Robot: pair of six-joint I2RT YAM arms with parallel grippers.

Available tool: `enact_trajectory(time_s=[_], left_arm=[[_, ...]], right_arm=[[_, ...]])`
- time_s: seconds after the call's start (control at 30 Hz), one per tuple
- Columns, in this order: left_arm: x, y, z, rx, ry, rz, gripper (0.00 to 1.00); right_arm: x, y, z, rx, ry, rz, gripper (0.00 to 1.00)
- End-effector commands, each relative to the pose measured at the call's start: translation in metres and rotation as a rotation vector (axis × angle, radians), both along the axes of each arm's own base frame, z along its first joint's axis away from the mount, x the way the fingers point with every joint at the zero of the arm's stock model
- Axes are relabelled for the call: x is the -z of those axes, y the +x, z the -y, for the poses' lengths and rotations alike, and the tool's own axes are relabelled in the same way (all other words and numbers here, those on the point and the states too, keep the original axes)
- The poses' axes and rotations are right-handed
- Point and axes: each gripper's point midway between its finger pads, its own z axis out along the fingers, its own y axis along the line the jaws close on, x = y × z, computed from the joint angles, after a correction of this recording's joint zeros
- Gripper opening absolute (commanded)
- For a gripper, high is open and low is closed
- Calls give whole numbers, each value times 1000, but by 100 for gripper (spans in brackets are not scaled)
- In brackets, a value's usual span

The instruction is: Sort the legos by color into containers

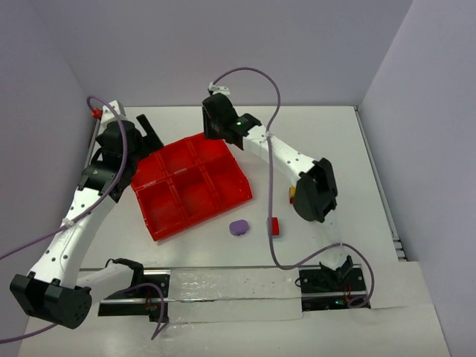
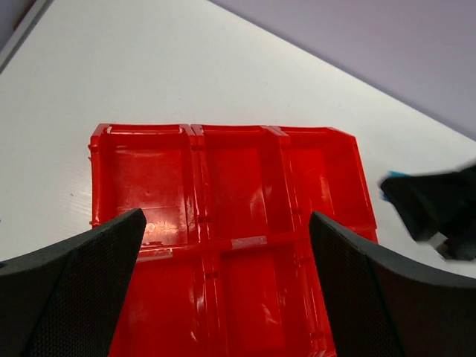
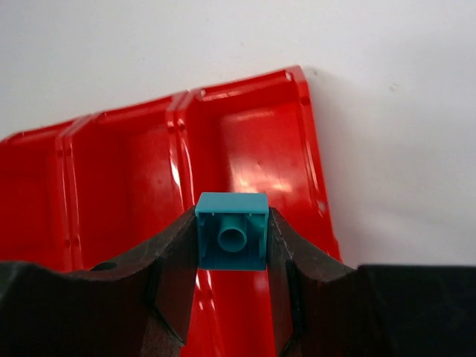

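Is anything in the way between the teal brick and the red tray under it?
No, nothing I can see. The right hand holds the teal brick above a corner compartment of the red tray, and that compartment looks bare below it.

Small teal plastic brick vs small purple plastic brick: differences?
Teal brick is clamped in the right gripper over the glossy red tray; purple brick lies loose on the white table beside it. Teal brick shows its hollow underside; purple brick's is hidden. Both small, neither in a compartment.
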Motion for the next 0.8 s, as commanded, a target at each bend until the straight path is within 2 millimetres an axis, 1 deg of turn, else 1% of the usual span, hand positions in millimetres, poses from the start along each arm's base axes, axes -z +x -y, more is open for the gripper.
enact_trajectory(time_s=[0.0,0.1,0.2,0.3,0.33,0.37,0.4,0.43,0.47,0.5,0.57,0.6,0.63,0.7,0.77], left_arm=[[-24,-9,0,22,-34,58,99],[-23,-10,0,25,-32,54,99],[-20,-9,0,27,-25,48,99],[-19,-9,1,32,-26,49,99],[-19,-8,1,32,-26,47,99],[-19,-8,1,32,-27,48,99],[-17,-7,2,35,-26,42,99],[-17,-8,2,37,-26,41,99],[-17,-8,2,36,-24,39,99],[-17,-8,2,36,-24,39,99],[-17,-8,2,37,-26,39,99],[-17,-8,2,39,-27,41,99],[-18,-8,2,40,-28,42,99],[-17,-8,3,43,-31,42,99],[-18,-8,4,47,-37,45,99]], right_arm=[[-5,18,-13,-3,0,9,22],[12,26,-20,-7,-21,-6,23],[29,29,-20,-1,-41,-24,26],[37,29,-22,-5,-46,-35,30],[42,29,-23,-6,-50,-39,32],[42,30,-22,-5,-50,-39,33],[43,30,-23,-5,-51,-39,41],[43,31,-23,-7,-51,-40,51],[43,30,-25,-13,-49,-40,58],[42,31,-25,-11,-46,-36,70],[36,32,-25,-15,-44,-25,78],[28,32,-24,-15,-39,-15,81],[20,32,-23,-15,-35,-5,83],[0,30,-16,-1,-35,23,83],[-20,24,-3,23,-41,51,81]])
